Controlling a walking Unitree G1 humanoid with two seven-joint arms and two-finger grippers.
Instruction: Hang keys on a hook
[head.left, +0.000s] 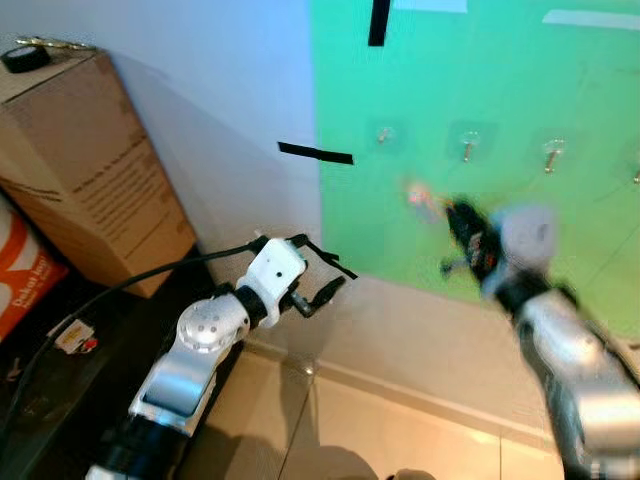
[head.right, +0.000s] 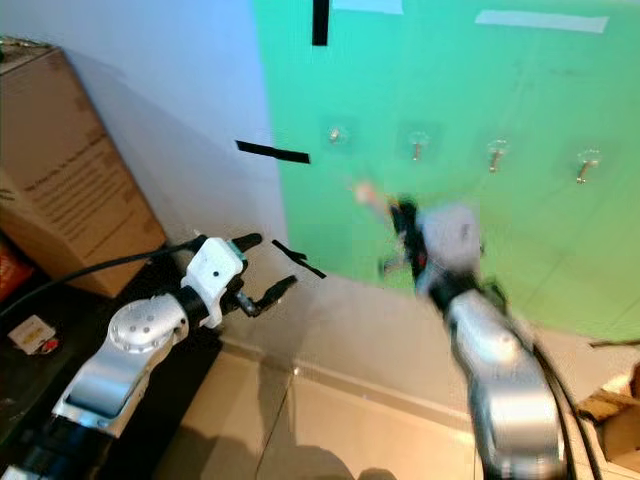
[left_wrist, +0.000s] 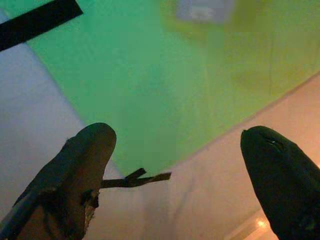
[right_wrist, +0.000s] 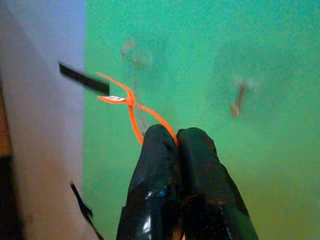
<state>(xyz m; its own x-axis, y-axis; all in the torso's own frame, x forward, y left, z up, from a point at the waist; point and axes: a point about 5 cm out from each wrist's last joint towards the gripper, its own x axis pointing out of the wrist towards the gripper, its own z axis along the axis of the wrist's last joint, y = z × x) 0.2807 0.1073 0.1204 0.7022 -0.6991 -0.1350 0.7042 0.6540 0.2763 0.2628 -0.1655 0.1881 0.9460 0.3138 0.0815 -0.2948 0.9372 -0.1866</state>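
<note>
Green panel: a green sheet (head.left: 520, 120) covers the wall, its left edge meeting white wall and its lower edge ending above a pale strip of wall and a tiled floor (head.left: 380, 420).
Hooks: four hooks run in a row across the upper part of the sheet; the leftmost hook (head.right: 336, 134) sits near the left edge, the next hook (head.right: 417, 146) just to its right, two more further right. Bare green lies below and between them.
Right pincer (right_wrist: 176, 145): raised in front of the sheet below the row of hooks, blurred in the head views; its two black fingers are clenched together on an orange loop.
Keys: the orange loop (right_wrist: 131, 107) sticks up out of the clenched fingertips, close below the leftmost hook and apart from it; the keys themselves cannot be made out.
Left pincer (head.left: 325, 272): held lower, out in front of the white wall near the sheet's lower left corner, fingers spread apart and holding nothing.
Tape: a black strip (head.left: 315, 153) crosses the sheet's left edge; another black strip (head.left: 379, 20) hangs at the top.
Surroundings: a cardboard box (head.left: 85, 170) stands against the white wall at far left, well apart from the hooks.
</note>
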